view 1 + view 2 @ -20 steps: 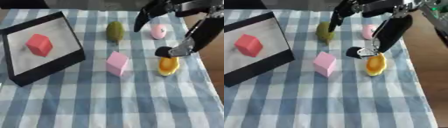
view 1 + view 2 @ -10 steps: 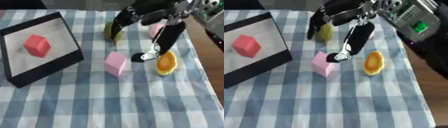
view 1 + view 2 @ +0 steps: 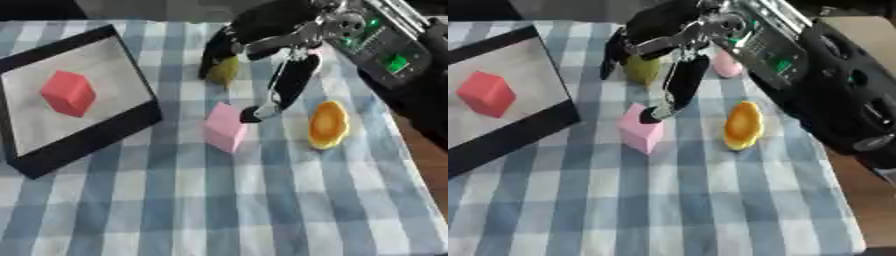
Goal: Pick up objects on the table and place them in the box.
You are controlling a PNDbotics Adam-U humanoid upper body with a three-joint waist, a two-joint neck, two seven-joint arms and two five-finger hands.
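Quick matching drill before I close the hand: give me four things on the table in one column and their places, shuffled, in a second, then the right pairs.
Things:
1. red cube
2. pink cube
3. orange piece
4. olive-green piece

Places:
A. on the cloth, to the right of the pink cube
B. inside the black-rimmed box
C. at the far side, under the right hand
D. mid-table, at the tip of the lowest of the fingers

Pairs: 1-B, 2-D, 3-A, 4-C
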